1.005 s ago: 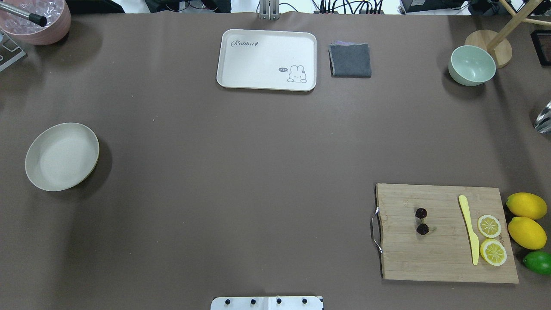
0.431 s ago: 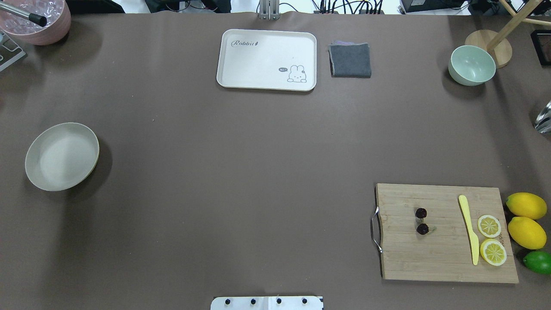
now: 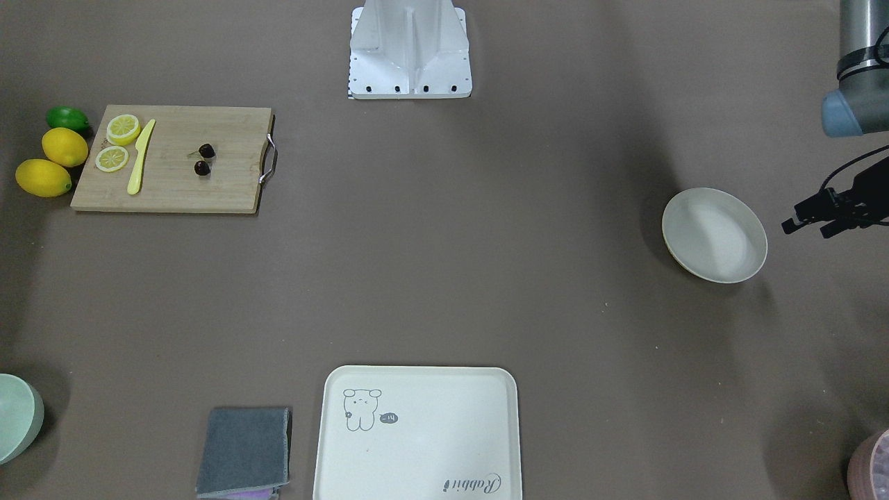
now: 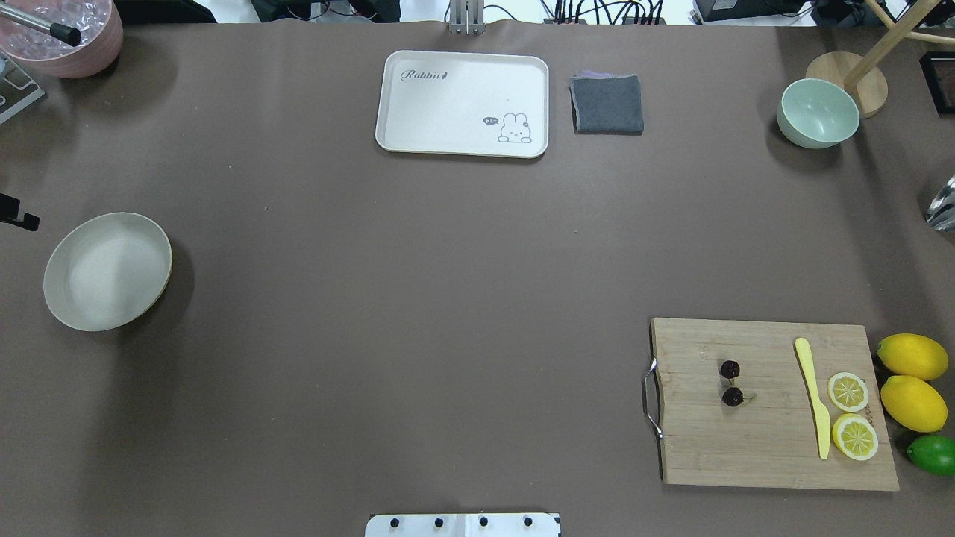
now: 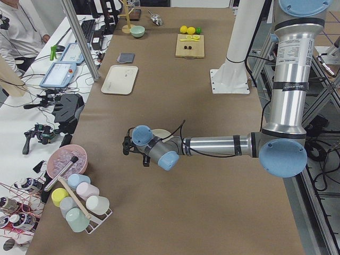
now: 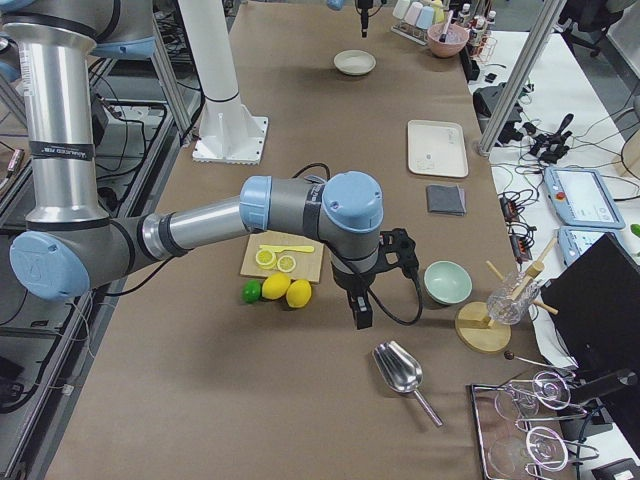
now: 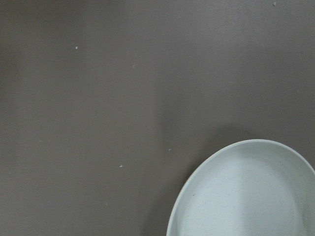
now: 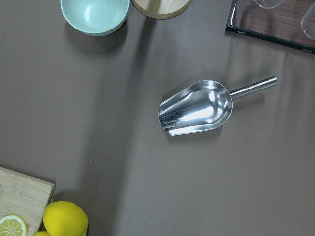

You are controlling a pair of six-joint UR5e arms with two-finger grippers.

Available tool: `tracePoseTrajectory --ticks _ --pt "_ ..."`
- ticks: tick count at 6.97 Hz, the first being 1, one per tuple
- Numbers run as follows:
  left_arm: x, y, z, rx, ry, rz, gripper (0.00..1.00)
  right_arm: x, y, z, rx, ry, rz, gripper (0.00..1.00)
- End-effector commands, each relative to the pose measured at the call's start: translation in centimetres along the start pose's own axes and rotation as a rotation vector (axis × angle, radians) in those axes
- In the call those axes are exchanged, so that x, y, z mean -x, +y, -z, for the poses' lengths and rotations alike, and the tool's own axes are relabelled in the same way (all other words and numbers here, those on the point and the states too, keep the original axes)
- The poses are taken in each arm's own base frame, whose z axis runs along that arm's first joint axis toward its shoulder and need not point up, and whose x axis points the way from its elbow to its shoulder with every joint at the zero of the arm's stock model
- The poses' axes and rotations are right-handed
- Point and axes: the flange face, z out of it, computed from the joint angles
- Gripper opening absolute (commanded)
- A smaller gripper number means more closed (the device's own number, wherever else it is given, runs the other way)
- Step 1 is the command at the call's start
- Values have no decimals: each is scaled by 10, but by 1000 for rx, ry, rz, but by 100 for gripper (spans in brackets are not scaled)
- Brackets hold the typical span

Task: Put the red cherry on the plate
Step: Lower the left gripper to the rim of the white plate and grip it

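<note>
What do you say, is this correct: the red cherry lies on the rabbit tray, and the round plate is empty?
Not quite. The red cherry lies not on the rabbit tray but on the wooden cutting board, as the overhead exterior view shows. The plate is empty, as you said.

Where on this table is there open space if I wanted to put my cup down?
The widest bare stretch is the table's middle, bordered by the plate, the tray and the board. The board's robot-side strip, past the cherry, is free too. It is crowded at the board's right end: knife, lemon slices, lemons, lime.
</note>
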Motion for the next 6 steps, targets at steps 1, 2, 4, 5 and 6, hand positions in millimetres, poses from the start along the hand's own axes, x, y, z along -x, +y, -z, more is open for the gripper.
tracePoseTrajectory --ticks 1,2,4,5,6 --pt "-24 10 -42 -26 28 5 97 -2 -1 -1 2 -2 -3 100" --pt "-22 12 -44 -23 38 -2 97 -2 -2 -1 1 -3 -3 100" --pt "-24 19 -42 15 73 -19 96 -2 -2 -2 2 -3 -4 100" --pt "-19 26 -41 19 95 -35 96 -3 0 -3 4 -4 -4 100" --pt "-11 36 -40 23 100 -40 95 -3 0 -3 4 -4 -4 100"
